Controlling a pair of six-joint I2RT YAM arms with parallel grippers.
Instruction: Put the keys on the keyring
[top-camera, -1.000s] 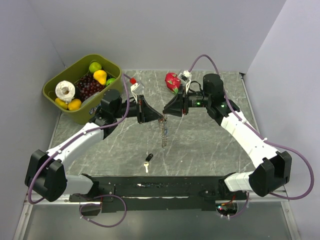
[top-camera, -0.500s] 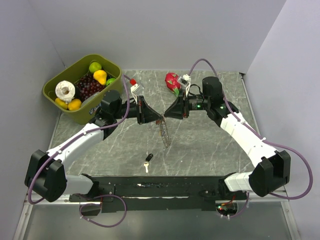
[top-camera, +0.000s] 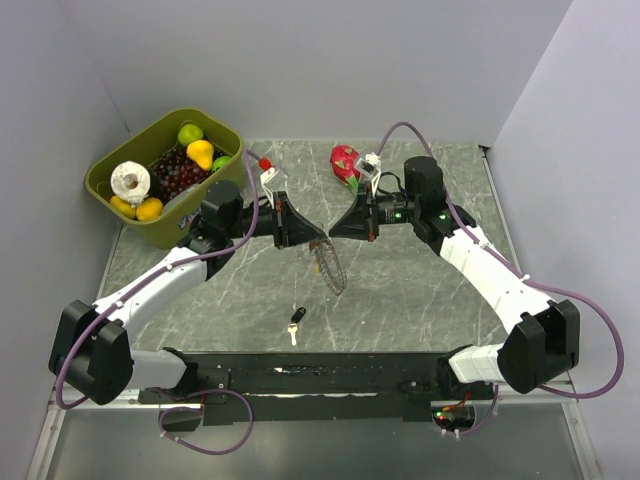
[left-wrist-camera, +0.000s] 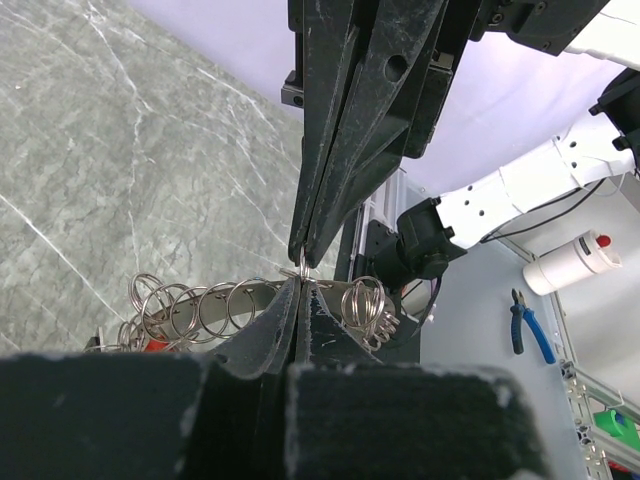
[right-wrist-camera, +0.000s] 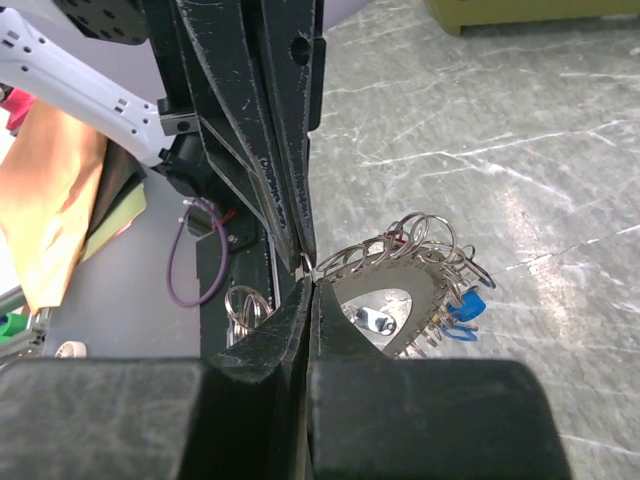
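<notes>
We see both arms reaching in over the grey marbled table so that their tips meet nose to nose above its middle. The left gripper has its jaws pressed fully together on the rim of the keyring, which hangs free in the air below the meeting point, tilted, with its lower edge off the tabletop. The right gripper is likewise closed tight, its tips right against the left one's tips at the same spot on the rim. We cannot tell whether it has the rim itself pinched or only rests against it. From the left wrist we look along our own closed fingers to the hoop's curved grey band running across just behind them, strung with small wire loops on either side, and the right arm's fingers come down from above to touch at that point. From the right wrist the picture is mirrored: the band curves away to the right of the closed tips, and a blue-headed key hangs among the loops at its far end. A black-headed key lies alone on the table, nearer the arm bases and well apart from the hoop. At the far left corner stands a green bin holding fruit, and a red dragon fruit lies on the table beyond the right gripper.
</notes>
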